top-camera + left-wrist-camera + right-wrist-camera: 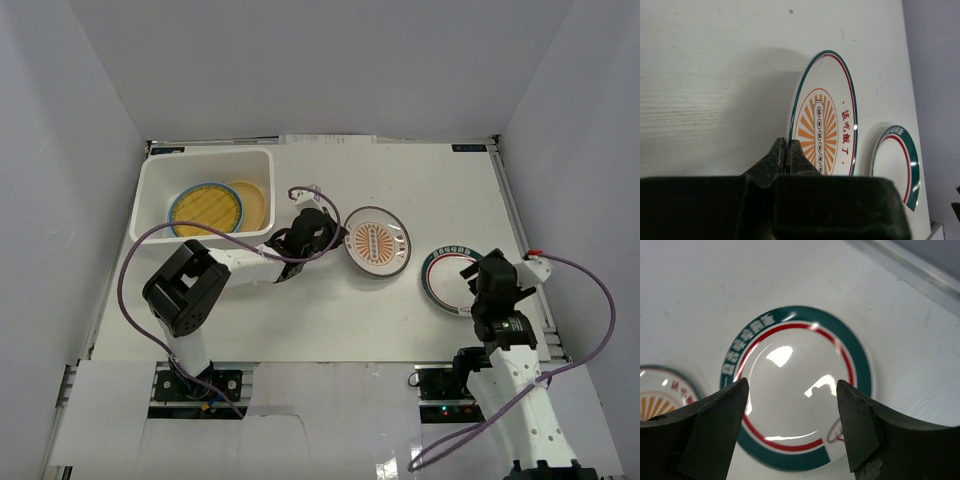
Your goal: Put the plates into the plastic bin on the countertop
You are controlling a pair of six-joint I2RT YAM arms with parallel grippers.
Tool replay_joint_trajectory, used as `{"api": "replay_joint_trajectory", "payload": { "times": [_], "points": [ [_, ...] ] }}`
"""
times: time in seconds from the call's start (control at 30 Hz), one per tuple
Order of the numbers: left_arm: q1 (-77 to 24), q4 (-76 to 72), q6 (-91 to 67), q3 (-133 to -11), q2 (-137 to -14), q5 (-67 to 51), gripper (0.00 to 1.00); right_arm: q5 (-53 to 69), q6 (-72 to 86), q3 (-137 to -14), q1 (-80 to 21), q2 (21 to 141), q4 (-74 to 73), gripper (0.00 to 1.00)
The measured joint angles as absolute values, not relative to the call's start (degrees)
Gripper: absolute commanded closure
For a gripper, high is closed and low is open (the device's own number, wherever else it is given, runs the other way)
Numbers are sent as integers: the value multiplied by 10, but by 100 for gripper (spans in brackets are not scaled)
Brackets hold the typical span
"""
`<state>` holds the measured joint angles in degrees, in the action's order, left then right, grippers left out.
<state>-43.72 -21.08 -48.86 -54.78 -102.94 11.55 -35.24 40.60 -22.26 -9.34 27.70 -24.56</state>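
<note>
left gripper [786,151] clamped tight on the tilted sunburst plate [822,122] rim; far left, plastic bin [150,192] holds two yellow plates [207,208]; over right, right gripper [792,387] spread wide above green-ringed plate [796,367] on countertop [300,315].

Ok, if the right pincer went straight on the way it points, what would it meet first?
The round white plate with green and red rings, lying straight ahead of the open right pincer. Nothing shows in between, though the depth is unclear.
</note>
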Motion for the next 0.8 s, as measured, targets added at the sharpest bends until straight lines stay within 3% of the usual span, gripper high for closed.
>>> {"api": "replay_joint_trajectory", "payload": {
  "times": [0.2,0.4,0.5,0.6,0.63,0.7,0.73,0.77,0.8],
  "points": [
    [-460,-245,-488,-538,-982,104,100,-284,396,-226,174,329,-243,20],
    [-460,-275,-505,-531,-958,82,100,-146,404,-181,280,375,-217,18],
    [-460,-271,-507,-523,-934,77,100,-83,406,-142,292,378,-189,24],
    [-460,-260,-502,-521,-895,78,100,-12,404,-116,294,371,-143,41],
    [-460,-254,-501,-521,-880,79,100,9,404,-105,294,370,-122,57],
    [-457,-245,-498,-521,-843,80,100,46,408,-79,295,373,-86,70],
    [-454,-239,-495,-521,-823,80,100,67,418,-64,296,375,-57,85],
    [-451,-231,-492,-523,-806,81,100,86,426,-55,296,378,-38,92],
    [-446,-224,-488,-525,-793,82,100,104,437,-48,296,385,-13,92]
  ]
}}
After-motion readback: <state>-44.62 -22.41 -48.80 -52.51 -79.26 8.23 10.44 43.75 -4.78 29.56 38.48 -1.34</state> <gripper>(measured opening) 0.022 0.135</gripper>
